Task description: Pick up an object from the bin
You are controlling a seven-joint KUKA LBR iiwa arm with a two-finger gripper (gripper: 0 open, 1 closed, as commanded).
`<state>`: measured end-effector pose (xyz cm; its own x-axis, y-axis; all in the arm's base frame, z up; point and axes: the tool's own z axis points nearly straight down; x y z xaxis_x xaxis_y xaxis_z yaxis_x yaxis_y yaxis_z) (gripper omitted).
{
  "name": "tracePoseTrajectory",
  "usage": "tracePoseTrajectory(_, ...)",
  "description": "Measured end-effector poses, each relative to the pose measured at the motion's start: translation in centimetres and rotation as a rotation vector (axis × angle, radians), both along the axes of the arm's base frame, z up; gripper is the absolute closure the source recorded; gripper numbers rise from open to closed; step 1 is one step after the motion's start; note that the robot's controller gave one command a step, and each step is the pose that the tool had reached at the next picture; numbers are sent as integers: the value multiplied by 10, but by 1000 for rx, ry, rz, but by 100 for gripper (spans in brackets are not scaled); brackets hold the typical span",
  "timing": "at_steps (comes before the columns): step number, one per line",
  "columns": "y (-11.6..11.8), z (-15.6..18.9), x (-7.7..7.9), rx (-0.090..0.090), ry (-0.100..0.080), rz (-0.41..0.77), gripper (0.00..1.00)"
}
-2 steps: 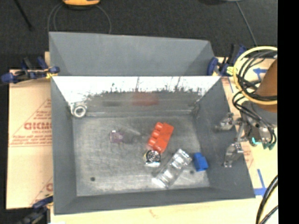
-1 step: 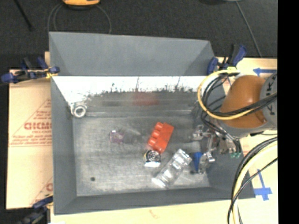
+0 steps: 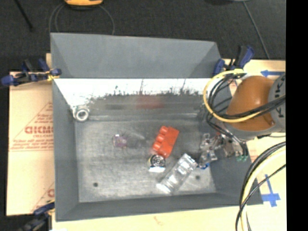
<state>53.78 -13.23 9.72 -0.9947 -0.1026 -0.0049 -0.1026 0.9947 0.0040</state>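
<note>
My gripper (image 3: 208, 154) hangs at the right side of the bin, low over the floor near the right wall. Just left of and below it lies a clear plastic package (image 3: 176, 174), tilted, its upper end close to the fingertips. An orange-red block (image 3: 165, 141) lies further left, near the bin's middle. A small round silver and black piece (image 3: 156, 162) sits right below that block. Nothing shows between the fingers.
A small clear purplish thing (image 3: 119, 140) lies left of centre. A white ring-shaped roll (image 3: 81, 113) rests in the far left corner. The arm with its orange cover and cables stands over the right rim.
</note>
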Motion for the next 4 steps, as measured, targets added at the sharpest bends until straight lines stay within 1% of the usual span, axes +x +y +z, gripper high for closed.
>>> tracePoseTrajectory(1, 3, 108, 8, -9, -8, 148, 100)
tracePoseTrajectory(2, 3, 104, 6, -6, 0, 149, 0)
tracePoseTrajectory(3, 2, -21, 17, -6, -1, 273, 0)
tracePoseTrajectory(4, 1, -16, 18, -9, -2, 275, 100)
